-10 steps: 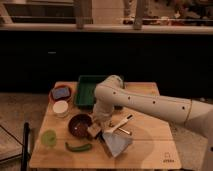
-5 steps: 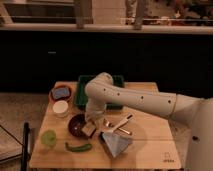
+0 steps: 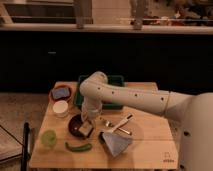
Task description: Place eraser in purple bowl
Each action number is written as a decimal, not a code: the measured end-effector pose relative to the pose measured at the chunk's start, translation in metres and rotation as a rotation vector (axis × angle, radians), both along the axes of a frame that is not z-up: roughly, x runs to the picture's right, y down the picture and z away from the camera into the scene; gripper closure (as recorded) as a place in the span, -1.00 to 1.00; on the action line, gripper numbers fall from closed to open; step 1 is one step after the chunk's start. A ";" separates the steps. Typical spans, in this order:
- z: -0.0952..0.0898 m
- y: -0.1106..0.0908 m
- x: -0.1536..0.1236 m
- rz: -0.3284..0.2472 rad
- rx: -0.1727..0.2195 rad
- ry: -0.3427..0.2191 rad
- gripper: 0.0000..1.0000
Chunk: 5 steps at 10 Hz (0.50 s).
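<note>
**Now over the bowl: eraser at the rim, not yet released**

Your tool (image 3: pixel 88 120) sits above the right-hand edge of the purple bowl (image 3: pixel 76 126), hanging from the wrist under the white elbow. Its gripper is still shut, so it has not let go of the eraser.

The eraser (image 3: pixel 85 130) shows as a tan block directly under the tool, at the bowl's right rim. It hangs above the rim.

What changed: a second ago the elbow was to the right, over the green tray (image 3: pixel 116 80), and the tan block sat further right of the bowl. Half a second ago the arm had swung left. Now the elbow is left again and the wrist has moved across toward the bowl, carrying the block with it. Everything else on the surface (image 3: pixel 150 150) stayed put.

My read: transport is essentially done and you're at the release step. The risk is the placement being too near the rim; a drop there could tip the block out onto the surface.

Around it:
- white cup (image 3: pixel 60 108) and orange-rimmed dish (image 3: pixel 61 93) behind-left of the bowl
- folded cloth (image 3: pixel 116 143) to the right front
- green pepper (image 3: pixel 77 147) in front
</note>
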State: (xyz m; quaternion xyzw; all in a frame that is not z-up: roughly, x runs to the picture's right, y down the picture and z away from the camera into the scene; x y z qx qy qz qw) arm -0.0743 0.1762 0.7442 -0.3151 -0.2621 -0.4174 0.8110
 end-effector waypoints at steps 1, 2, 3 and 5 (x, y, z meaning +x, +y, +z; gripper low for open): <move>0.001 -0.001 -0.004 -0.009 0.001 -0.004 1.00; 0.001 -0.001 -0.011 -0.022 0.001 -0.013 1.00; 0.001 -0.001 -0.019 -0.035 0.000 -0.019 1.00; 0.003 -0.002 -0.029 -0.054 -0.002 -0.030 1.00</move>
